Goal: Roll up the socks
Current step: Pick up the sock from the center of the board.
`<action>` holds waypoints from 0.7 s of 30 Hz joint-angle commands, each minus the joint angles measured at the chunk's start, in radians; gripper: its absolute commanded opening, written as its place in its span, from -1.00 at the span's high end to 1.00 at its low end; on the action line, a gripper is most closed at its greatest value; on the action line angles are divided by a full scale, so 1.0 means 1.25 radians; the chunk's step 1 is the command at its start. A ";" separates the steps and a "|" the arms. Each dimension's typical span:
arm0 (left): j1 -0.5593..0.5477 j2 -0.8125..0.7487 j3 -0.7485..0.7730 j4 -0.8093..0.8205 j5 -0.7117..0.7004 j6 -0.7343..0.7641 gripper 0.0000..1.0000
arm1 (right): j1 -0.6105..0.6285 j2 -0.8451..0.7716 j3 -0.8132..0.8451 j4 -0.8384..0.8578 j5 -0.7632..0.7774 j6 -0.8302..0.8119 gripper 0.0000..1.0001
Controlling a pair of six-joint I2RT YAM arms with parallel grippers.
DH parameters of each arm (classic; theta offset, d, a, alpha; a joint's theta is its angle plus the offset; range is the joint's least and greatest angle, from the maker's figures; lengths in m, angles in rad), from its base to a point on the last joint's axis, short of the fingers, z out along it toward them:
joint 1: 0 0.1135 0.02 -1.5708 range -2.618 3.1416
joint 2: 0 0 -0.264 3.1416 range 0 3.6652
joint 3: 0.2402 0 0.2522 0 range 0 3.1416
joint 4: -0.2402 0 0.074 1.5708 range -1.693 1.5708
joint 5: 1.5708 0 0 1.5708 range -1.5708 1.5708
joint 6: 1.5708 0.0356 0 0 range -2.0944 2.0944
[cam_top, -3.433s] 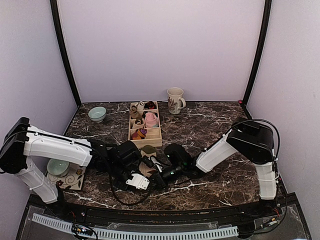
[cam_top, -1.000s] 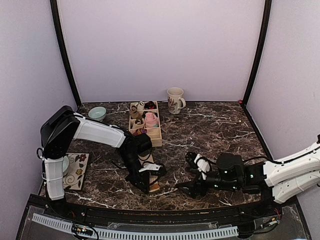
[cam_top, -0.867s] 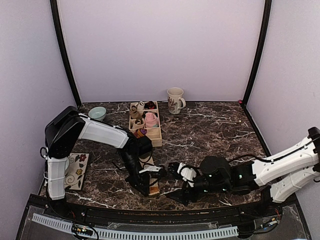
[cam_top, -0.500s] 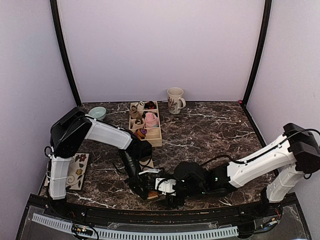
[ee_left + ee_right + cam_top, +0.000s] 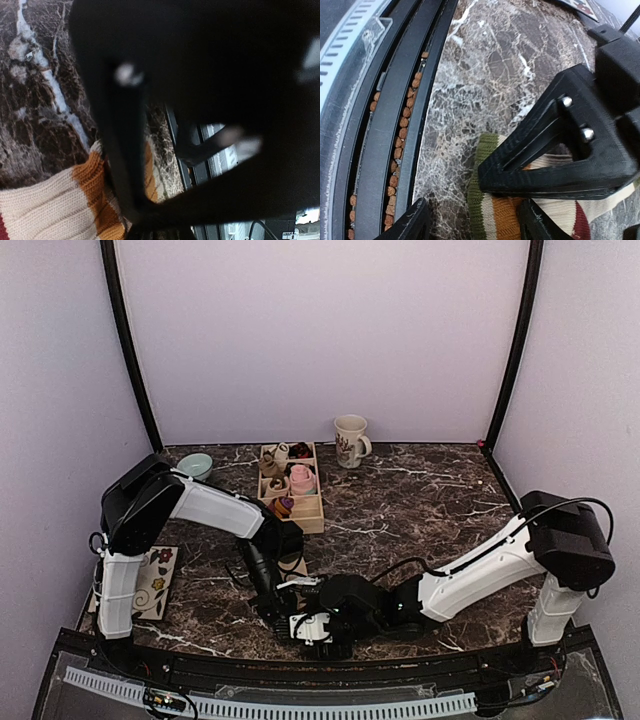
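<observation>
Hovering at the green cuff of the striped sock [image 5: 495, 216], the right gripper [image 5: 475, 206] stands spread wide; the left gripper [image 5: 287, 608] lays a finger [image 5: 547, 155] on that sock, its grip impossible to tell.

Your sock [image 5: 502, 220] lies flat on marble table [image 5: 485, 75], close to front edge. Ribbed cream knit, olive-green cuff, orange band, maroon patch; cuff end nearest edge. Far end hidden from you. Rolled socks [image 5: 281, 507] sit in wooden box [image 5: 300, 526] compartments: one striped, others beige, pink or dark.
</observation>
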 commanded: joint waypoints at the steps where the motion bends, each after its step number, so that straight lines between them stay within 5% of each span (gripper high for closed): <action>1: 0.007 0.038 -0.018 -0.017 -0.125 0.014 0.71 | 0.005 0.027 0.006 0.055 -0.005 -0.007 -0.19; 10: 0.014 0.038 -0.014 -0.008 -0.141 -0.002 0.70 | 0.001 0.043 -0.013 0.082 0.046 0.021 0.08; 21: 0.015 0.043 -0.009 0.014 -0.197 -0.021 0.69 | 0.008 -0.040 -0.024 0.057 0.044 0.024 -0.04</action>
